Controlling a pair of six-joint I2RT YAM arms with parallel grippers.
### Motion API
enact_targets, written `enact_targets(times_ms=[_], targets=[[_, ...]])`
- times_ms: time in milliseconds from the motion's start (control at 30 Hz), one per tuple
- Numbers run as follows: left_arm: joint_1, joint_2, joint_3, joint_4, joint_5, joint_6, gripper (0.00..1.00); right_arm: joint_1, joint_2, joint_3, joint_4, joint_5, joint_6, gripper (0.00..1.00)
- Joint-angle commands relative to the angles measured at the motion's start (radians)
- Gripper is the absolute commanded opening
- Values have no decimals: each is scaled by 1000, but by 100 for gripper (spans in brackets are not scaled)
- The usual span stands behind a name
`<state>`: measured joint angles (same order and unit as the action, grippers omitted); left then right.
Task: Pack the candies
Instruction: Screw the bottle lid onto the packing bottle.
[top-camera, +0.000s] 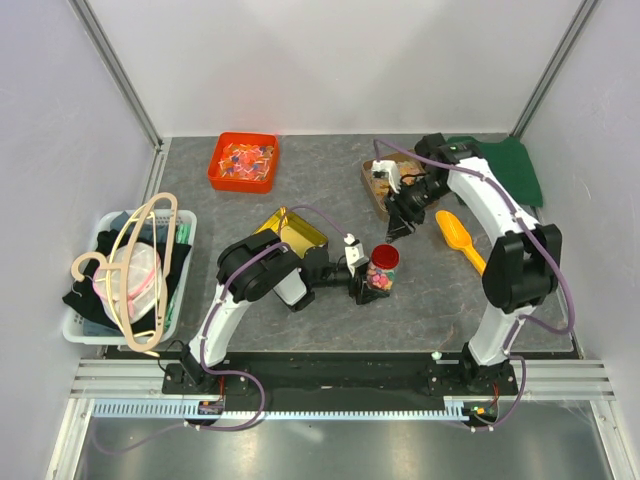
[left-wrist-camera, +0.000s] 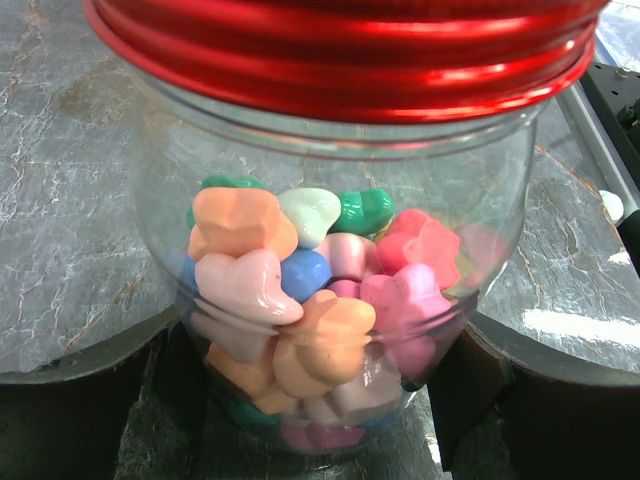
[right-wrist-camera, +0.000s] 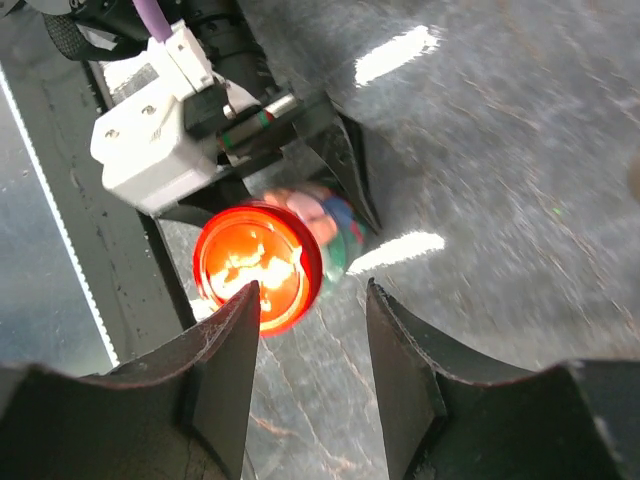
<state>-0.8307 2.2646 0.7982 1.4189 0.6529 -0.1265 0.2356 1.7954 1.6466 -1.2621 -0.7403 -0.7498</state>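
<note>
The candies (left-wrist-camera: 300, 300), chunky sweets in pink, orange, blue, green and white, fill a clear jar (top-camera: 380, 275) that has a red lid (top-camera: 385, 257) on top. The jar stands mid-table. My left gripper (top-camera: 366, 283) is shut on the jar's lower body; its dark fingers (left-wrist-camera: 482, 390) press both sides of the glass in the left wrist view, with the gripper (left-wrist-camera: 320, 400) centred on the jar. My right gripper (top-camera: 399, 227) hangs open and empty above and just behind the jar. In the right wrist view the red lid (right-wrist-camera: 258, 265) lies below the gripper (right-wrist-camera: 310, 300), near its left finger.
An orange-red tray (top-camera: 243, 160) of wrapped sweets sits at the back left. A brown tray (top-camera: 381, 185) is under the right arm. A yellow scoop (top-camera: 459, 240) lies to the right, a gold tin (top-camera: 291, 231) by the left arm. A green cloth (top-camera: 516, 166) and a basket (top-camera: 128, 275) with hangers lie at the sides.
</note>
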Motion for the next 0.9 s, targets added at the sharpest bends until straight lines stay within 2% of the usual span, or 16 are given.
enact_targets(times_ms=[0, 267, 600, 867], targets=[[5, 30, 4, 247, -27, -28, 2, 50, 48, 58, -16, -80, -45, 53], [5, 30, 6, 247, -27, -30, 2, 76, 99, 45, -26, -108, -77, 52], [7, 30, 4, 245, -30, -30, 2, 76, 81, -40, -31, -94, -103, 31], [7, 29, 3, 245, -53, -39, 2, 71, 16, -100, -48, -57, -99, 25]])
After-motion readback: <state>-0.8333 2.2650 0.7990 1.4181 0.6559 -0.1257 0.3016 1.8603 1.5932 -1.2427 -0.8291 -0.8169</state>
